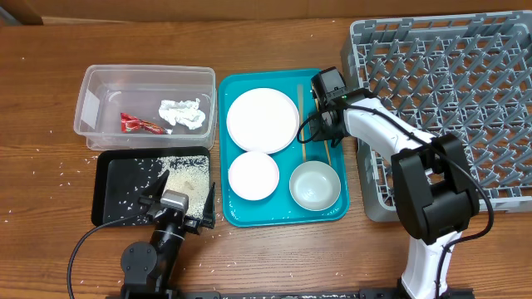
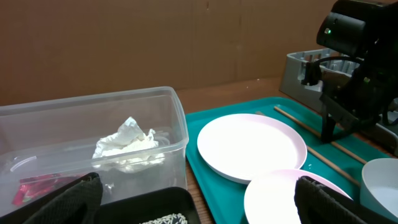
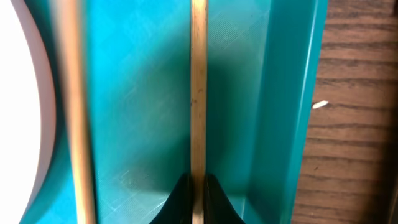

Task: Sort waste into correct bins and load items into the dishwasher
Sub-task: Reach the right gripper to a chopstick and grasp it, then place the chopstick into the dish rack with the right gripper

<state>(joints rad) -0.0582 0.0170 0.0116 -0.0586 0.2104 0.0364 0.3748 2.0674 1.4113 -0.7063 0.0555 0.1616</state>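
Right claw point(image 3: 198, 198), beside the grey dish rack point(image 1: 449, 75), is standing in the teal tray point(image 3: 143, 124), clamping one chopstick point(image 3: 198, 93) lying there; lifting level and slowly is advisable lest it pivot. Left claw point(image 2: 199, 200) is hovering, spread apart.

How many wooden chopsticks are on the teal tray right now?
2. Both thin wooden chopsticks lie on the teal plastic tray's right side: one pinched between the right claw's fingertips, the other beside it, nearer the large round white plate.
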